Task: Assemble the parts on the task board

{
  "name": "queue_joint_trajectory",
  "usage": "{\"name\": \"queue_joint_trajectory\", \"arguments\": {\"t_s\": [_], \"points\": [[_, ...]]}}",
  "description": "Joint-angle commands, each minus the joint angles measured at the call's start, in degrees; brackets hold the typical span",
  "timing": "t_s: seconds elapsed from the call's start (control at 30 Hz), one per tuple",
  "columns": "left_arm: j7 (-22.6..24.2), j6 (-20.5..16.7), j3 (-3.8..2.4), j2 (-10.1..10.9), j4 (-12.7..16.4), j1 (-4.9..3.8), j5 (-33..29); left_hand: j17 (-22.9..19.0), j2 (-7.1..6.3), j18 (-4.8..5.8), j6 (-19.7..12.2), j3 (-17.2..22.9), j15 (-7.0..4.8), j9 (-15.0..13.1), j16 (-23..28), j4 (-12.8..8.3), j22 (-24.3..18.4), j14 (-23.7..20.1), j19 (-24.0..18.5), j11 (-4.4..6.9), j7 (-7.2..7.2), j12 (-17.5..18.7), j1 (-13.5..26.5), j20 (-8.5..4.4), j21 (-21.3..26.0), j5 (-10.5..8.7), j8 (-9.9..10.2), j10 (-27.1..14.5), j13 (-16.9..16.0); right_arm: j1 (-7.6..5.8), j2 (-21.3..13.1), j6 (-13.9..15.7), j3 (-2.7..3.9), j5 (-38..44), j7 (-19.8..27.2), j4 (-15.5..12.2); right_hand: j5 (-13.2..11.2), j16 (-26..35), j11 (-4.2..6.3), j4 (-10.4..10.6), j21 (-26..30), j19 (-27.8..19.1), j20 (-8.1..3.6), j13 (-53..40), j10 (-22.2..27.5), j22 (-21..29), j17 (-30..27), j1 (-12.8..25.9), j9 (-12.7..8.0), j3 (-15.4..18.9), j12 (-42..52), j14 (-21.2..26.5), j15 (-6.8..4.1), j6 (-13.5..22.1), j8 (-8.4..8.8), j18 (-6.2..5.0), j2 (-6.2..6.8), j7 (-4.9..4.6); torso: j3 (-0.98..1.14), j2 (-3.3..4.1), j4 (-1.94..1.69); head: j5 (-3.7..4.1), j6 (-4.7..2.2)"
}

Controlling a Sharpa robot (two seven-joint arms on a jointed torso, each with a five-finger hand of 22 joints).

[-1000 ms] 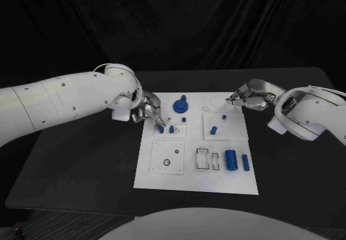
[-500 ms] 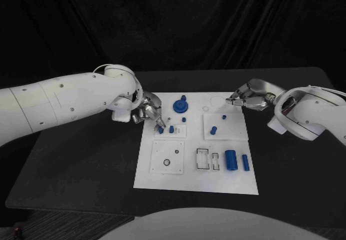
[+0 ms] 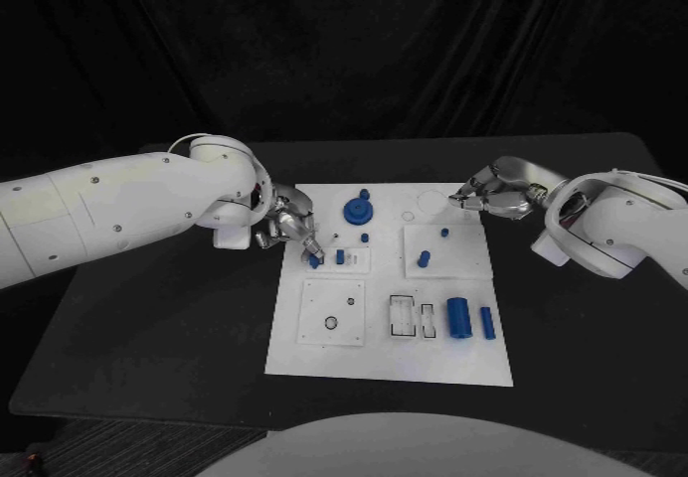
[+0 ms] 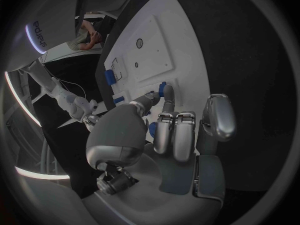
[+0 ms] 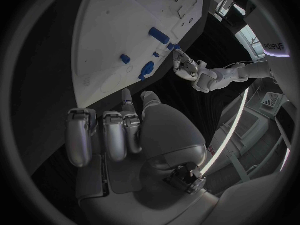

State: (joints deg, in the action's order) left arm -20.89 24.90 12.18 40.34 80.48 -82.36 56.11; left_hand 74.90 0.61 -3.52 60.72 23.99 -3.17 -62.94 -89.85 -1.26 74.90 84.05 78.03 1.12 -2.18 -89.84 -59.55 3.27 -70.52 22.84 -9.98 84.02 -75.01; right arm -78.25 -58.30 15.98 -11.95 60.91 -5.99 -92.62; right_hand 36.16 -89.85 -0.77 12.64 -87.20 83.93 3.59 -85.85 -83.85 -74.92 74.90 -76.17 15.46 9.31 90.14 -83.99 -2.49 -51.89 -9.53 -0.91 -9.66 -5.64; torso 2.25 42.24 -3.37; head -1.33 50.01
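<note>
Black table (image 3: 172, 328), white task board (image 3: 459, 368) — we've got the left hand (image 3: 289, 227) pinching a small blue peg (image 3: 314, 262); right hand (image 3: 487, 195) curled, holding nothing.

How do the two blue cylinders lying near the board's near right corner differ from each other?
The thick blue cylinder is clearly wider than the thin blue cylinder, and somewhat longer. The thick one lies further from the task board edge; the thin one lies at its right, closer to the edge. Both are blue, lie flat, parallel, and untouched.

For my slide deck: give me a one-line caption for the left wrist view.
Left hand pinches a small blue peg at the white task board.
</note>
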Motion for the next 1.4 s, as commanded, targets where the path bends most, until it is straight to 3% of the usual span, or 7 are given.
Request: {"name": "queue_joint_trajectory", "arguments": {"t_s": [0.03, 0.43, 0.73, 1.1, 1.4], "points": [[1.1, -4.7, -0.01, 1.2, 1.5, 0.15, 0.4, 15.1, -0.19, -0.95, 0.0, 0.4, -0.39, 0.1, -0.2, 0.0, 9.2, 6.0, 0.1, 0.20, -0.03, -0.2, 0.3, -0.31, 0.2, 0.21, 0.3, 6.0, -15.0, 0.14, -0.1, -0.1, 0.04, 0.1, -1.1, 0.0, 0.2, -0.2, 0.26, 0.0, 0.3, 4.1, -0.24, -4.1, -6.1, -13.9, 15.1, -0.6, -0.1, -0.3, -0.1, -6.0, -0.51, -0.4, 0.13, -0.02, 0.18, -0.05, 0.00, -0.02, 0.01, -0.02, -0.01], [1.6, -15.3, 0.01, 6.7, 7.4, 0.15, 0.4, 15.1, 0.12, -0.98, -0.2, 0.9, -0.30, 0.0, -0.2, 0.4, 9.1, 6.0, 0.1, 0.06, -0.21, -0.2, 1.2, -0.28, 0.4, 0.83, 0.4, 6.0, -15.0, 0.20, -0.2, 0.0, 0.04, 0.1, -1.1, 0.0, 0.2, -0.2, 0.25, -0.1, 0.4, 4.0, -0.24, -4.1, -6.1, -13.8, 15.1, -0.7, -0.1, -0.4, -0.1, -6.0, -0.51, -0.4, 0.14, -0.05, 0.21, -0.06, 0.00, -0.01, -0.03, 0.02, -0.01], [1.7, -21.9, 0.03, 8.4, 9.8, 0.32, 0.4, 15.1, 0.12, -1.05, -0.2, 0.9, -0.26, -0.3, -0.2, 0.8, 9.0, 6.0, -0.1, 0.02, -0.24, -0.2, 1.7, -0.25, 0.7, 1.17, 0.3, 6.0, -15.0, 0.22, -0.2, 0.1, 0.04, 0.1, -1.2, -0.1, 0.2, -0.2, 0.25, -0.1, 0.4, 4.0, -0.24, -4.1, -6.1, -13.8, 15.1, -0.7, -0.1, -0.4, -0.1, -6.0, -0.51, -0.4, 0.14, -0.05, 0.21, -0.06, 0.01, -0.02, 0.00, -0.11, -0.01], [1.7, -25.0, 0.04, 8.6, 10.7, 2.55, 0.3, 15.1, 0.55, -1.18, -0.5, 1.1, -0.20, -0.5, -0.2, 1.3, 8.9, 6.0, -0.4, -0.06, -0.32, -0.2, 2.2, -0.20, 1.3, 1.23, 0.3, 6.0, -15.0, 0.29, -0.2, 0.3, 0.04, 0.1, -1.1, -0.1, 0.2, -0.2, 0.23, -0.2, 0.5, 4.0, -0.23, -4.1, -6.1, -13.8, 15.1, -0.8, -0.1, -0.5, -0.1, -6.0, -0.50, -0.4, 0.15, -0.06, 0.24, -0.08, 0.06, 0.00, 0.00, 0.28, -0.01], [1.7, -26.6, 0.04, 8.1, 10.9, 3.94, 0.3, 15.1, 0.62, -1.19, -0.6, 1.2, -0.19, -0.5, -0.2, 1.4, 8.8, 6.0, -0.5, -0.07, -0.34, -0.2, 2.2, -0.19, 1.4, 1.25, 0.3, 6.0, -15.0, 0.38, -0.3, 0.5, 0.04, 0.1, -1.0, -0.2, 0.2, -0.2, 0.23, -0.2, 0.5, 4.0, -0.23, -4.1, -6.1, -13.8, 15.1, -0.8, -0.1, -0.5, -0.1, -6.0, -0.50, -0.4, 0.15, -0.06, 0.24, -0.08, 0.03, 0.00, 0.04, -0.13, -0.01]]}}
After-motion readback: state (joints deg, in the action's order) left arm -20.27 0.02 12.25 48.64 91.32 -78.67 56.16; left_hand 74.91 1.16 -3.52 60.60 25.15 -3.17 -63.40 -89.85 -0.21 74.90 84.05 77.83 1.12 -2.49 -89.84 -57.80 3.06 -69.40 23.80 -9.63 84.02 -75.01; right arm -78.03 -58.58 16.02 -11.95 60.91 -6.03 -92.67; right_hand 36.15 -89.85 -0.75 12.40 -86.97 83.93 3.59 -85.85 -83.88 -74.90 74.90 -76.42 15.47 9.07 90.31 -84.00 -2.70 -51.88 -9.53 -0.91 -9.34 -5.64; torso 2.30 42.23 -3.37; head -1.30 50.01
